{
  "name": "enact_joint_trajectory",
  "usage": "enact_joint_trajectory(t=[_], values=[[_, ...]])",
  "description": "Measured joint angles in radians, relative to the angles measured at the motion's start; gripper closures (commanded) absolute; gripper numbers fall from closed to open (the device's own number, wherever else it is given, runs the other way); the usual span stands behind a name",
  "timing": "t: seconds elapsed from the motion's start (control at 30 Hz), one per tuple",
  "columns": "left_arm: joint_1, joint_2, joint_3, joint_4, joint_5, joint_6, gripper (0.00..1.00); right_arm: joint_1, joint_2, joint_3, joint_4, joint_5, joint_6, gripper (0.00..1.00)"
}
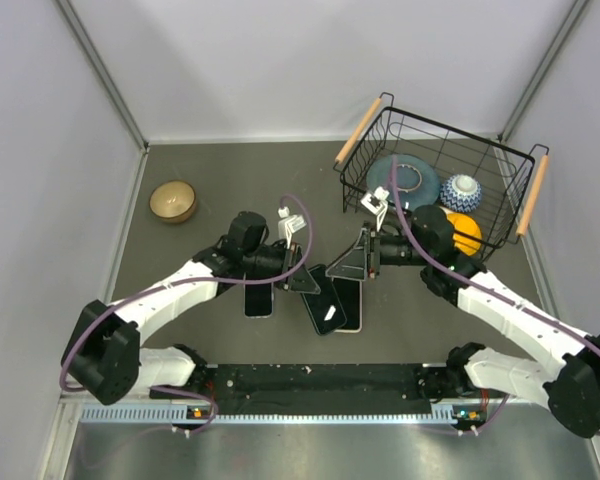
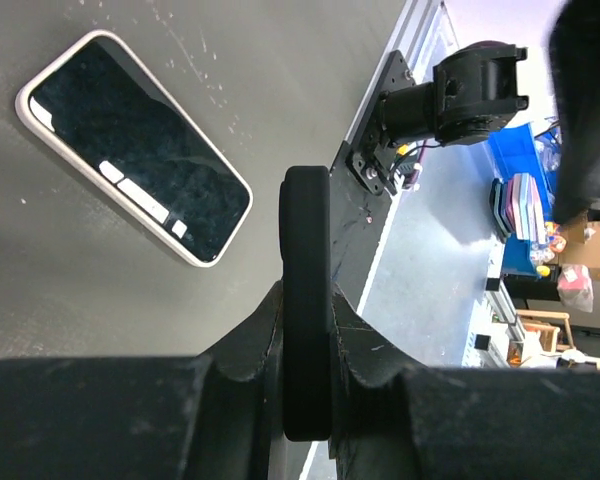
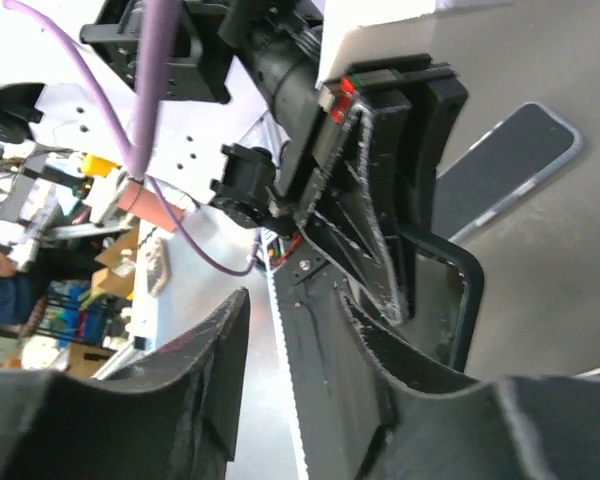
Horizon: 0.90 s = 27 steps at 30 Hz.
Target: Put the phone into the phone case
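My left gripper [image 1: 302,275] is shut on the edge of the black phone case [image 1: 325,305], which hangs tilted toward the table. In the left wrist view the case [image 2: 305,220] shows edge-on, pinched between the two fingers of that gripper [image 2: 305,300]. A phone [image 1: 351,310] with a pale rim lies flat just right of the case, screen up [image 2: 130,145]. My right gripper [image 1: 365,262] hovers above the case's far end. Its jaws [image 3: 292,300] are open and nothing is between them. The case's rim [image 3: 465,300] shows in the right wrist view below the left gripper's fingers.
A second dark phone [image 1: 258,300] lies flat under my left forearm. A wire basket [image 1: 520,165] at the back right holds a blue plate [image 1: 405,180], a small patterned bowl [image 1: 461,190] and an orange-yellow bowl. A wooden bowl [image 1: 173,200] sits at the back left.
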Motion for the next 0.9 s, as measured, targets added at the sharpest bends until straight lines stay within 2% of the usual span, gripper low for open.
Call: enact_joint_trajectory(t=[0.03, 0.27, 0.43, 0.53, 0.57, 0.63, 0.67, 0.73, 0.77, 0.83, 0.9], values=[[0.0, -0.006, 0.003, 0.0, 0.001, 0.0, 1.0, 0.0, -0.006, -0.001, -0.015, 0.01, -0.012, 0.4], [0.0, -0.076, 0.01, 0.016, 0.036, -0.003, 1.0, -0.002, -0.064, -0.102, -0.036, 0.029, -0.053, 0.21], [0.004, -0.094, 0.01, 0.062, 0.08, -0.019, 1.0, -0.005, -0.073, -0.204, -0.036, 0.009, -0.066, 0.23], [0.006, -0.094, 0.01, 0.09, 0.096, -0.034, 1.0, -0.005, -0.071, -0.246, -0.006, -0.025, -0.056, 0.35], [0.006, -0.094, 0.01, 0.095, 0.098, -0.035, 1.0, -0.005, -0.072, -0.262, 0.02, -0.039, -0.046, 0.45], [0.007, -0.094, 0.01, 0.098, 0.099, -0.037, 1.0, -0.005, -0.072, -0.293, 0.074, -0.061, -0.019, 0.56], [0.008, -0.093, 0.01, 0.097, 0.099, -0.037, 1.0, -0.005, -0.072, -0.304, 0.094, -0.069, -0.009, 0.66], [0.011, -0.093, 0.01, 0.092, 0.105, -0.04, 1.0, -0.005, -0.072, -0.323, 0.14, -0.078, 0.017, 0.8], [0.012, -0.093, 0.012, 0.089, 0.111, -0.041, 1.0, -0.007, -0.072, -0.331, 0.154, -0.079, 0.026, 0.91], [0.012, -0.093, 0.019, 0.071, 0.117, -0.037, 1.0, -0.008, -0.072, -0.344, 0.174, -0.082, 0.046, 1.0], [0.013, -0.092, 0.03, 0.043, 0.122, -0.033, 1.0, -0.008, -0.076, -0.349, 0.195, -0.095, 0.053, 1.0]])
